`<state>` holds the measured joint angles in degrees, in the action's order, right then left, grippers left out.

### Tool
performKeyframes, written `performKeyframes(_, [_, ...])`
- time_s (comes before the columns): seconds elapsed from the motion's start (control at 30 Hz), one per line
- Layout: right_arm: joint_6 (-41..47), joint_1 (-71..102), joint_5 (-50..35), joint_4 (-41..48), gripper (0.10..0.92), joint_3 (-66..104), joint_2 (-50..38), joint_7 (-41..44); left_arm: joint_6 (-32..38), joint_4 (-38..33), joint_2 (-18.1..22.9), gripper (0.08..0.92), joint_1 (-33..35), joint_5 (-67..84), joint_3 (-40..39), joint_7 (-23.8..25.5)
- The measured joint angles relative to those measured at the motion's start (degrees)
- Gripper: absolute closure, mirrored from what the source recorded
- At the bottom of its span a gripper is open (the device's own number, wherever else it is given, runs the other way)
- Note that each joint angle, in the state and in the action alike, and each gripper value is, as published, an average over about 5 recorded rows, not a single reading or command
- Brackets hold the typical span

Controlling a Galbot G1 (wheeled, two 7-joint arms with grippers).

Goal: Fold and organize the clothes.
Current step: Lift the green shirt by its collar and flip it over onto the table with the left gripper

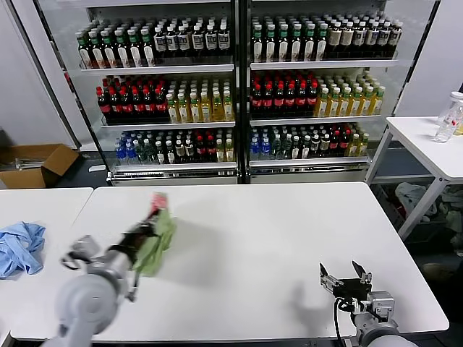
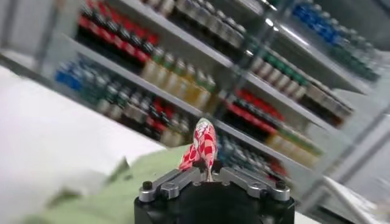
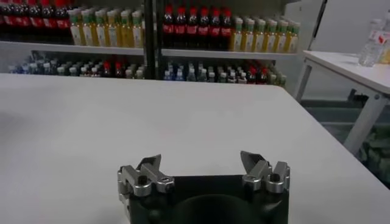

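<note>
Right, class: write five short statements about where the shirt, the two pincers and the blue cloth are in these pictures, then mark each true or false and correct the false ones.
1. The left pincer is shut on the shirt. True.
2. The shirt lies flat on the table. False: it hangs bunched from the left pincer, above the table.
3. The right pincer is open and holds nothing. True.
4. The blue cloth is in the right pincer. False: it lies on the side table, at the robot's left.
5. The shelves behind the table hold folded clothes. False: they hold bottles.
</note>
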<state>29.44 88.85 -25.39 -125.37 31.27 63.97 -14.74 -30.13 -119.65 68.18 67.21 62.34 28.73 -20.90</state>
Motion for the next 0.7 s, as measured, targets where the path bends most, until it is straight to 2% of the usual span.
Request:
performKeyframes(0.4, [-0.25, -3.07, -1.69, 1.90, 0.203, -1.40, -1.27, 0.18, 1.04, 8.44, 14.86, 0.890, -7.55, -6.34, -16.98, -3.23])
performKeyframes(0.57, [-0.26, -5.01, -2.93, 2.99, 0.203, -2.32, -2.03, 0.44, 2.27, 13.84, 19.10, 0.764, -10.59, -10.83, -21.22, -2.79])
performKeyframes(0.7, [-0.28, -6.62, -4.28, 3.31, 0.203, -3.16, -2.57, 0.82, 3.86, 16.63, 20.90, 0.652, -12.06, -13.54, -22.82, -1.54])
